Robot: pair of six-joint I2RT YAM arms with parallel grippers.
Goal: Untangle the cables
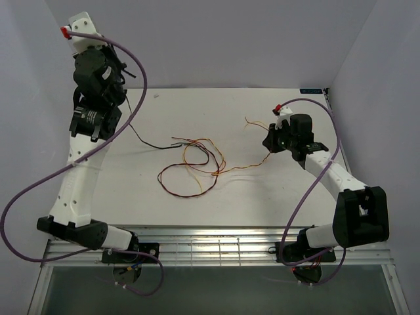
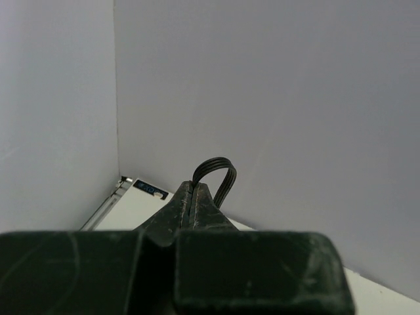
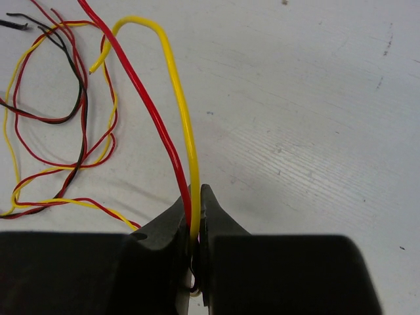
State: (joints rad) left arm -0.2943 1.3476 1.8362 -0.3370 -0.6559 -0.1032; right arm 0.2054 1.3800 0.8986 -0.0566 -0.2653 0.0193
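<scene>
Red, yellow, black cables (image 1: pixel 214 172) loosely tangled, left jaws pinching black loop (image 2: pixel 214 161), right jaws clamping red and yellow strands (image 3: pixel 190 184)

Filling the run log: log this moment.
left gripper raised, shut on black cable; right gripper shut on red cable, yellow cable; tangle on table

A red cable (image 3: pixel 144 98), a yellow cable (image 3: pixel 182 111) and a black cable (image 1: pixel 141 136) lie on a white table (image 3: pixel 315 131).
</scene>
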